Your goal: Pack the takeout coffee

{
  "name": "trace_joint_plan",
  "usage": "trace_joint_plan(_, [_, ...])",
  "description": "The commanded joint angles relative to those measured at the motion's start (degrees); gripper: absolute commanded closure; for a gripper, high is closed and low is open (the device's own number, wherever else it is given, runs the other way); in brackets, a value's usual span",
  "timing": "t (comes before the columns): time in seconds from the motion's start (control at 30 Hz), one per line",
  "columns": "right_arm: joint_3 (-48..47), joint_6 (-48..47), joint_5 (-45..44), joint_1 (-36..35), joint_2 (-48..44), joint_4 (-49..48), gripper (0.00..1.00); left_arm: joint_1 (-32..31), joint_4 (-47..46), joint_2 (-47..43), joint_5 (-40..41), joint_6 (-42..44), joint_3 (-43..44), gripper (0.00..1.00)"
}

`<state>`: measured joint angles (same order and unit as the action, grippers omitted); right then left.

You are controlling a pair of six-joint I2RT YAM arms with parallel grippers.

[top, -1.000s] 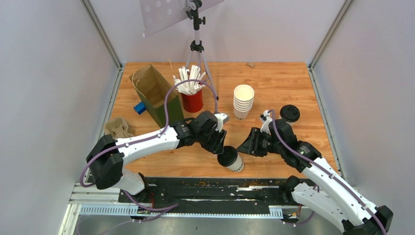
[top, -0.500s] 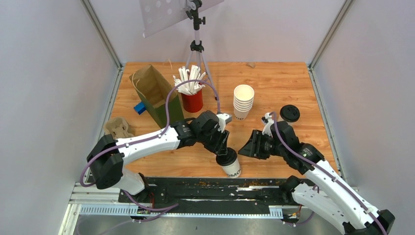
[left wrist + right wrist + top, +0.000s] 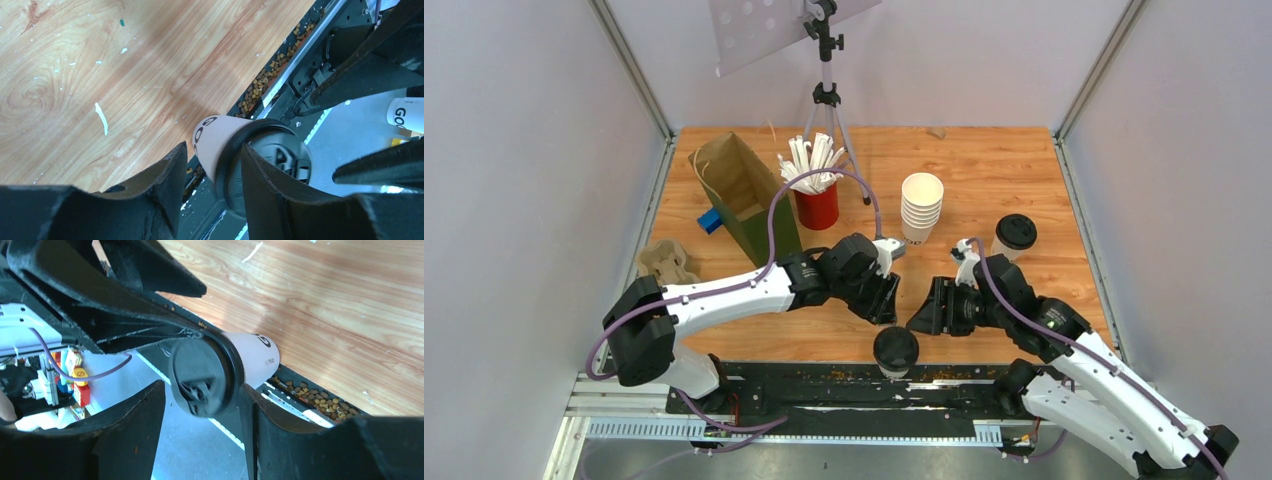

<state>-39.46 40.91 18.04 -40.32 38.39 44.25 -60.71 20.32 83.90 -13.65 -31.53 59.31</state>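
The takeout coffee [image 3: 895, 350], a white paper cup with its black lid [image 3: 202, 377] on, sits tilted at the table's near edge over the black rail [image 3: 824, 378]. It is blurred in both wrist views. My left gripper [image 3: 886, 312] hovers just behind it. In the left wrist view the cup [image 3: 212, 137] lies past the tips of my left gripper [image 3: 214, 146], whose jaws are apart and clamp nothing. My right gripper [image 3: 916, 318] faces the lid from the right. In the right wrist view my right gripper [image 3: 202, 385] is open, with the lid beyond the tips.
A brown paper bag [image 3: 739, 190] stands at the back left beside a red cup of straws [image 3: 817, 205]. A stack of white cups [image 3: 921, 208] and another lidded cup [image 3: 1014, 235] stand right of centre. A cardboard carrier [image 3: 666, 262] lies far left, and a tripod [image 3: 826, 95] stands behind.
The lidded cup has moved from beside my left fingers toward the near edge. My right gripper's jaws have widened and it has moved slightly toward the near edge.
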Motion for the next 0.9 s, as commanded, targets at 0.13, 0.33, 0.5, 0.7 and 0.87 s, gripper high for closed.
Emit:
trace_joint_plan(0.13, [-1.5, 2.6, -4.1, -7.8, 0.3, -0.2, 0.42, -0.7, -1.5, -2.6, 0.3, -1.6, -1.2, 0.48])
trace_joint_plan(0.33, [-1.1, 4.0, -7.9, -13.4, 1.0, 1.4, 0.46, -0.7, 0.1, -3.6, 1.9, -1.2, -1.6, 0.47])
trace_joint_plan(0.5, [-2.3, -2.1, -5.6, -15.5, -1.1, 0.3, 0.34, -0.7, 0.9, -6.8, 4.5, 0.2, -2.3, 0.45])
trace_joint_plan(0.7, [-4.5, -13.3, -13.4, -28.7, 1.4, -0.1, 0.29, -0.6, 5.7, -14.7, 11.5, 4.1, -2.0, 0.35])
trace_joint_plan(0.87, [-9.6, -23.5, -23.0, -40.8, 9.6, -2.7, 0.28, -0.6, 11.6, -22.3, 18.8, 7.0, 2.0, 0.26])
